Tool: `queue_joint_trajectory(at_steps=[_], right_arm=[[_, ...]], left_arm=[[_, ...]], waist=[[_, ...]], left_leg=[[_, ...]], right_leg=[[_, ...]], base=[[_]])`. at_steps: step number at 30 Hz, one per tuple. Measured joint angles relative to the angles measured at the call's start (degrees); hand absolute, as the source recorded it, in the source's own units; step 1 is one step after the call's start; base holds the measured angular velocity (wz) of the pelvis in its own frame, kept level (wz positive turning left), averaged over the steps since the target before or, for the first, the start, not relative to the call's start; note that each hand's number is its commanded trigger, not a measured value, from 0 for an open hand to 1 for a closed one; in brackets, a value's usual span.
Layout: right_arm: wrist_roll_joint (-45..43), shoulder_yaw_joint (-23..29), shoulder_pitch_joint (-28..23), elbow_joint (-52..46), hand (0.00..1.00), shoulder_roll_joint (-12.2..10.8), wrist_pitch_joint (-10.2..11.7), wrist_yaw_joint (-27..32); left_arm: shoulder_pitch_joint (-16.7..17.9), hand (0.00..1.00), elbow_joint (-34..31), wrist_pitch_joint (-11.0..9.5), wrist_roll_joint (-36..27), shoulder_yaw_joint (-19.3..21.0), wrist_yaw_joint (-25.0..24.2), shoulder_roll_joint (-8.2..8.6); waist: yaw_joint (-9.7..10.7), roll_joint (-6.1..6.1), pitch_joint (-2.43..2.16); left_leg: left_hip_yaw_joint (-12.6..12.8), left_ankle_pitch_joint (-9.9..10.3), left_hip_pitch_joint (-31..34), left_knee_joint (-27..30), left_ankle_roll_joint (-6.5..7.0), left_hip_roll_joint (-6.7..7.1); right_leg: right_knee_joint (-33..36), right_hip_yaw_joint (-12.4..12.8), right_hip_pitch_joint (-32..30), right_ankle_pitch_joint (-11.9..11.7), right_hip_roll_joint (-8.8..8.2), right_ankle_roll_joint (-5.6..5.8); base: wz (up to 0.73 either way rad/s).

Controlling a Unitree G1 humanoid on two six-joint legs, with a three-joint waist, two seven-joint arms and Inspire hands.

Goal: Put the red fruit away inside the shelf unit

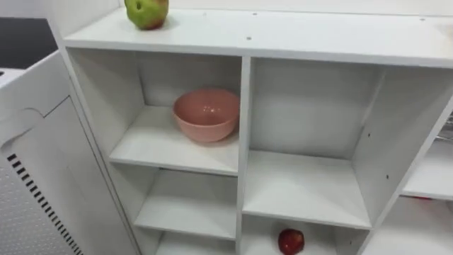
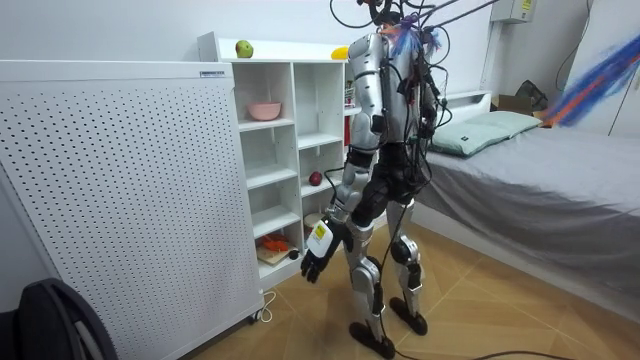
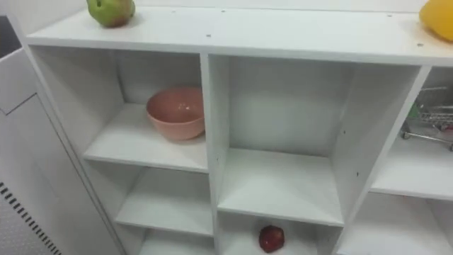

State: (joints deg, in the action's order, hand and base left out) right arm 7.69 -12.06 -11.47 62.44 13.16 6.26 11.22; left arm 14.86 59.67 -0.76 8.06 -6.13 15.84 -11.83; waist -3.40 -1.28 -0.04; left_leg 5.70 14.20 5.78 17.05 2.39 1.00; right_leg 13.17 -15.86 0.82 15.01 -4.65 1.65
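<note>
No legible text or numbers anywhere.

In the white open-fronted closet [image 1: 283,53], the upper middle compartment [image 1: 301,188] has a bare floor and an unobstructed mouth. Past the upright divider [image 1: 243,113] at its 9 o'clock, a round pink bowl [image 1: 206,113] takes up the back of the neighbouring shelf. A small red apple [image 1: 291,241] sits below at 6 o'clock, and a wire basket [image 3: 432,120] at 3 o'clock. The top board [image 1: 297,32] lies open between the green-and-red apple [image 1: 146,12] at 11 o'clock and the yellow fruit [image 3: 439,18] at 1 o'clock. A white perforated panel [image 1: 35,191] flanks the closet at 8 o'clock.
</note>
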Motion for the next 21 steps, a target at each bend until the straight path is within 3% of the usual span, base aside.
queue_joint_trajectory(at_steps=[5, 9, 14, 21], right_arm=[[0.0, 2.5, -0.1, 1.7, 0.00, -1.8, -1.5, -1.7], [0.4, 6.3, 1.5, 4.3, 0.00, -2.3, -2.7, -5.1], [0.8, 9.0, 1.5, 5.2, 0.00, -2.0, -3.4, -8.9], [0.7, 9.1, 3.7, 9.2, 0.00, -1.4, -6.5, -13.1]], left_arm=[[0.4, 0.00, -0.4, 1.3, 3.2, 2.7, 0.1, 1.42], [-1.2, 0.00, -1.2, 2.0, 3.8, 8.2, -0.4, 1.83], [-3.8, 0.00, -0.2, 1.9, 3.9, 8.6, -0.8, 2.29], [-3.0, 0.00, 1.0, 3.4, 5.2, 8.7, -3.4, 2.44]], waist=[[0.5, -0.04, 0.06], [1.4, 0.28, 0.29], [1.7, 1.03, 0.42], [1.9, 0.81, 0.32]], left_leg=[[0.3, 0.0, -4.2, -1.6, 0.00, 0.22], [0.4, 0.0, -6.6, -2.8, -0.08, 0.25], [0.9, -0.1, -8.2, -3.1, -0.08, 0.23], [2.1, -0.1, -10.9, -3.9, -0.20, -0.21]], right_leg=[[-1.7, 0.2, 4.1, -0.3, 0.07, 0.25], [-1.7, 1.1, 6.2, -0.3, 0.16, 0.30], [-1.7, 2.0, 7.3, -0.7, 0.28, 0.33], [-1.7, 3.0, 9.1, -0.9, 0.63, 0.18]], base=[[-0.02], [-0.06], [-0.11], [-0.08]])
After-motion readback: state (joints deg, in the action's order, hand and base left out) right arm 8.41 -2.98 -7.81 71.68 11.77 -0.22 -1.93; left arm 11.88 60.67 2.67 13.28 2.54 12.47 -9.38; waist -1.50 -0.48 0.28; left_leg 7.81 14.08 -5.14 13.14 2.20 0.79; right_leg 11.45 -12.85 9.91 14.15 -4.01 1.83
